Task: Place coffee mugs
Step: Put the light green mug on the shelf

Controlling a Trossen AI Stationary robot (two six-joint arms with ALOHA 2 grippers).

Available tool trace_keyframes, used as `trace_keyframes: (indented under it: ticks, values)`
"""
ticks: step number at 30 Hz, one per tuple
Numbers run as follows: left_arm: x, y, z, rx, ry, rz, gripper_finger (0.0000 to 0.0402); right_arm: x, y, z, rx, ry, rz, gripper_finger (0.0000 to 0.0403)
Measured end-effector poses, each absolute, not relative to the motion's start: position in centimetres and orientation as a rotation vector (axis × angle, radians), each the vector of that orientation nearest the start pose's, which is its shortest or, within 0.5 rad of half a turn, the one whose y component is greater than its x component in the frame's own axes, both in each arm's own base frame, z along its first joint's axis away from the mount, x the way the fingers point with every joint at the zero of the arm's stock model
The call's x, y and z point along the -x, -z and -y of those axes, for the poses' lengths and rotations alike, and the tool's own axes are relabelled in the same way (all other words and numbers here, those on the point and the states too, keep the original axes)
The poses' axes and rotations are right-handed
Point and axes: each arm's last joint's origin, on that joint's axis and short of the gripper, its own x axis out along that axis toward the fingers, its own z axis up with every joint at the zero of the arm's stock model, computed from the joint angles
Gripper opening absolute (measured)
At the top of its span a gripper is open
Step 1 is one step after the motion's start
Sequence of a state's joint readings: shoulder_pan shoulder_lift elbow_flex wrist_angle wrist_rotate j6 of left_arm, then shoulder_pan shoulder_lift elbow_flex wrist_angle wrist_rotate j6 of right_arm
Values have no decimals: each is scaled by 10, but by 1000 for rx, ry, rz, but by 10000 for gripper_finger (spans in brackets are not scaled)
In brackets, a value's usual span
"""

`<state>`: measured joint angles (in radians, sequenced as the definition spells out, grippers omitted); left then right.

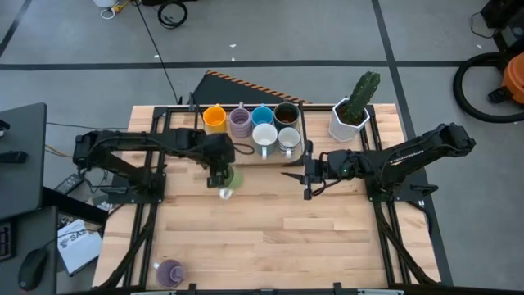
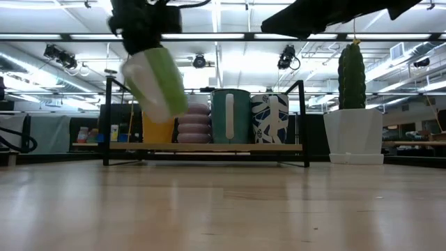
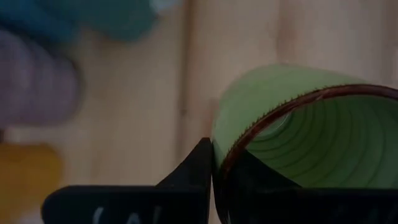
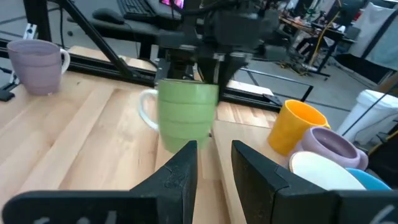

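A green mug (image 1: 228, 181) hangs above the table's middle, with my left gripper (image 1: 219, 172) shut on it. In the low view the green mug (image 2: 157, 80) is tilted and clear of the wood. My right gripper (image 4: 214, 165) stands open to its right, pointing at it with nothing between the fingers. Orange (image 1: 214, 117), purple (image 1: 240, 122), blue (image 1: 263, 115), dark brown (image 1: 286, 113) and two white mugs (image 1: 264, 136) stand on the rack (image 2: 209, 147) at the far side. Another purple mug (image 1: 169, 273) stands on its base near the front left edge. My left gripper holds the green mug by its rim (image 3: 225, 160), with one finger (image 3: 196, 171) outside the wall and the other inside the hollow. The fingers come from above, slanting down. The mug hangs below them, tilted and lifted clear of the table, its white handle (image 4: 147, 109) to one side.
A white angular pot with a green cactus (image 1: 352, 115) stands at the far right beside the rack. Bare wood lies across the table's middle and near side. Black frame rails (image 1: 155, 188) run along both sides of the table.
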<state>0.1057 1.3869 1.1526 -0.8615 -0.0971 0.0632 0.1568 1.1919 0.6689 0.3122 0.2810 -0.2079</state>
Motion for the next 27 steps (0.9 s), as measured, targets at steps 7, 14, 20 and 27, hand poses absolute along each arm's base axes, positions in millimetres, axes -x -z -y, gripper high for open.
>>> trace_keyframes:
  ticks: [7,14,20,27]
  values:
    - [-272,-283,-60,-238,-246,-1040,29,-255,-257,-35,245,124,-229,105]
    - [-271,-279,-97,-240,-310,-1036,29,-255,-258,-35,246,125,-228,105]
    - [-276,-265,-120,-168,-309,-1048,29,-255,-258,-35,262,126,-229,105]
    - [-283,-250,-129,-122,-306,-1104,29,-255,-257,-34,265,128,-234,105]
